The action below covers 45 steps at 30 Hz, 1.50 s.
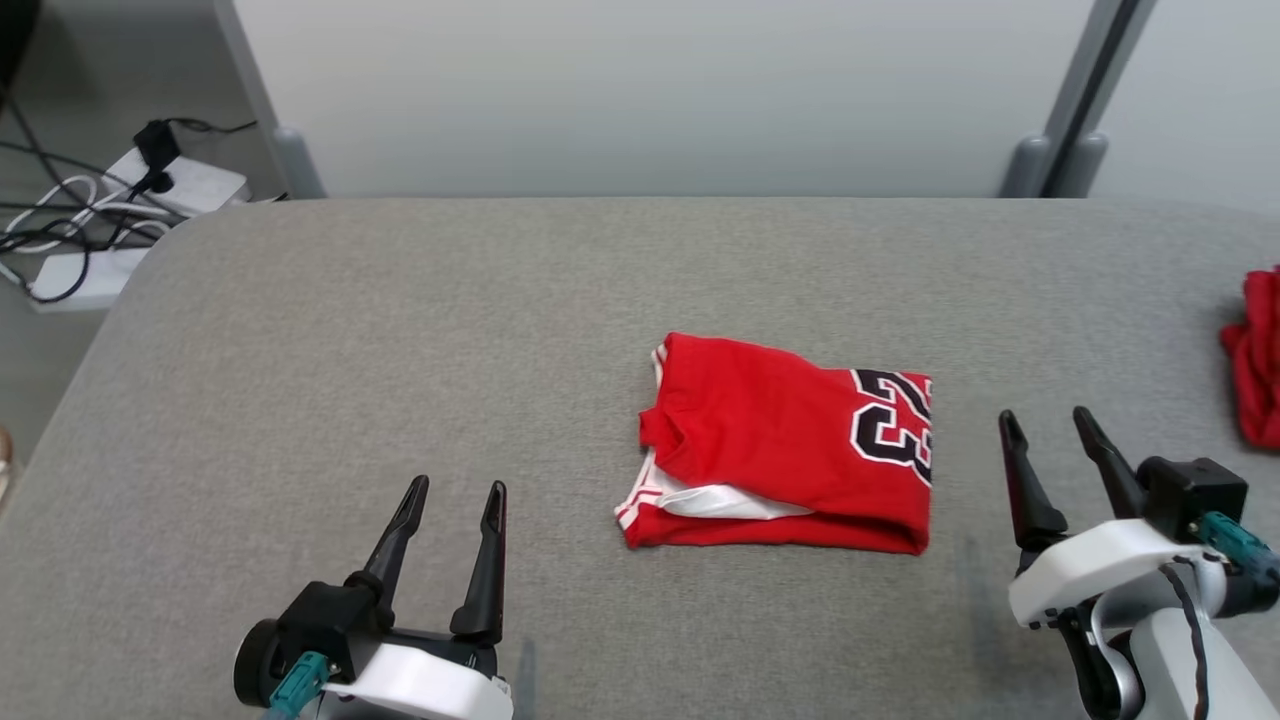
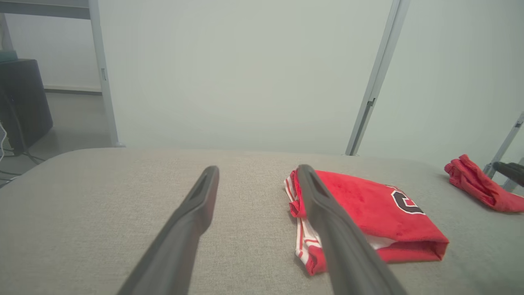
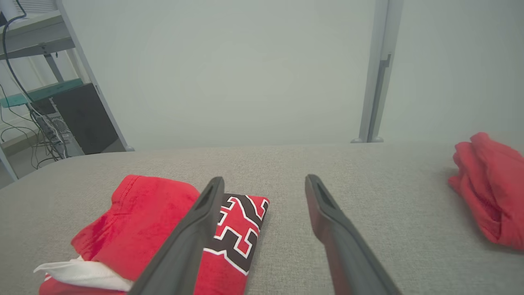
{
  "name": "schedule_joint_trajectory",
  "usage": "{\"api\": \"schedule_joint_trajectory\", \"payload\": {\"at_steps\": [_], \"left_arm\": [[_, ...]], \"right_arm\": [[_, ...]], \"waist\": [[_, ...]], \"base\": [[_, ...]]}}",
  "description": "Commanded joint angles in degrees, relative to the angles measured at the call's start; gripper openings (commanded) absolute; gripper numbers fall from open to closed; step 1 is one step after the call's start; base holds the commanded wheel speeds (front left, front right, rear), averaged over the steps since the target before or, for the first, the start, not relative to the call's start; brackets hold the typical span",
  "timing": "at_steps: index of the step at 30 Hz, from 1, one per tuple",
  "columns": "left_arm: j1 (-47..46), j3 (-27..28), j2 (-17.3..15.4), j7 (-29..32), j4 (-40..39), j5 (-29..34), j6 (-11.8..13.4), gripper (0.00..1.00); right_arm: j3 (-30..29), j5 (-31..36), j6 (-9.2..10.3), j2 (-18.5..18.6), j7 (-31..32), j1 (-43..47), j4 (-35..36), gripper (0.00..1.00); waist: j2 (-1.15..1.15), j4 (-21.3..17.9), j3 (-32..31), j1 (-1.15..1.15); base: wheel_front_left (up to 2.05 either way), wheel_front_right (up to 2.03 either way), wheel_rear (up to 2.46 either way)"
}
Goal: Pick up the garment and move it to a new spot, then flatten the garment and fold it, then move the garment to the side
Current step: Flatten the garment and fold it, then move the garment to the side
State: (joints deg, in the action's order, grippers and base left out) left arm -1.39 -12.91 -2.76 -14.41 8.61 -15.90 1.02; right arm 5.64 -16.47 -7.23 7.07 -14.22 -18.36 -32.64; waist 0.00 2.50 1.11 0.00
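The garment (image 1: 780,450) lies on the one grey fabric-covered bench (image 1: 400,330), which is the biggest thing I see from the head camera and has a rounded corner at the far left. I count one garment of interest: a red jersey folded into a rough rectangle. It has white trim at its left edge, a white inner layer peeking out along the near side, and a black number 23 outlined in white at its right end. It sits flat on the bench, a little right of centre, between my two arms and nearer the right one.

A second red cloth (image 1: 1258,350), bunched up, rests at the far right edge of the bench, well apart from the jersey.

I have two end effectors in view. The left end effector (image 1: 458,486) hovers at the lower left with its two fingers spread wide and nothing between them. The right end effector (image 1: 1043,414) is just right of the jersey, equally wide open and empty, not touching the fabric.

On the floor beyond the left corner I count two white power strips (image 1: 190,180) with tangled cables.
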Motion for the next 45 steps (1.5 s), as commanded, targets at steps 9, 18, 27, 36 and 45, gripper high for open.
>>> {"api": "schedule_joint_trajectory", "payload": {"at_steps": [9, 18, 27, 36, 45], "left_arm": [[-0.65, 1.75, -0.11, -0.59, 1.03, -0.50, -0.15, 1.00], [0.65, 2.11, -0.11, -0.59, -1.51, 0.69, 0.14, 1.00], [2.88, 2.25, -0.11, -0.59, -2.37, 1.10, -0.07, 1.00], [2.64, 2.08, -0.11, -0.59, -2.09, 1.39, -0.36, 1.00], [2.69, 2.08, -0.11, -0.59, -2.23, 1.38, -0.38, 1.00]], "right_arm": [[-4.57, 5.87, -0.25, -0.46, -0.77, 8.81, 13.47, 1.00], [-7.55, 6.81, -0.25, -1.04, -0.77, 17.21, 20.93, 1.00], [-8.16, 6.51, -0.25, -2.34, -0.77, 21.70, 24.11, 1.00], [-8.03, 6.29, -0.25, -2.59, -0.77, 21.95, 24.37, 1.00], [-7.94, 5.47, -0.25, -2.87, -0.78, 20.80, 23.27, 1.00]], "waist": [[0.00, -3.36, -2.73, 0.00], [0.00, -2.65, -3.76, 0.00], [0.00, -2.72, -5.01, 0.00], [0.00, -2.29, -5.27, 0.00], [0.00, -1.72, -4.76, 0.00]], "base": [[0.00, 0.00, 0.00], [0.00, 0.00, 0.00], [0.00, 0.00, 0.00], [0.00, 0.00, 0.00], [0.00, 0.00, 0.00]]}}
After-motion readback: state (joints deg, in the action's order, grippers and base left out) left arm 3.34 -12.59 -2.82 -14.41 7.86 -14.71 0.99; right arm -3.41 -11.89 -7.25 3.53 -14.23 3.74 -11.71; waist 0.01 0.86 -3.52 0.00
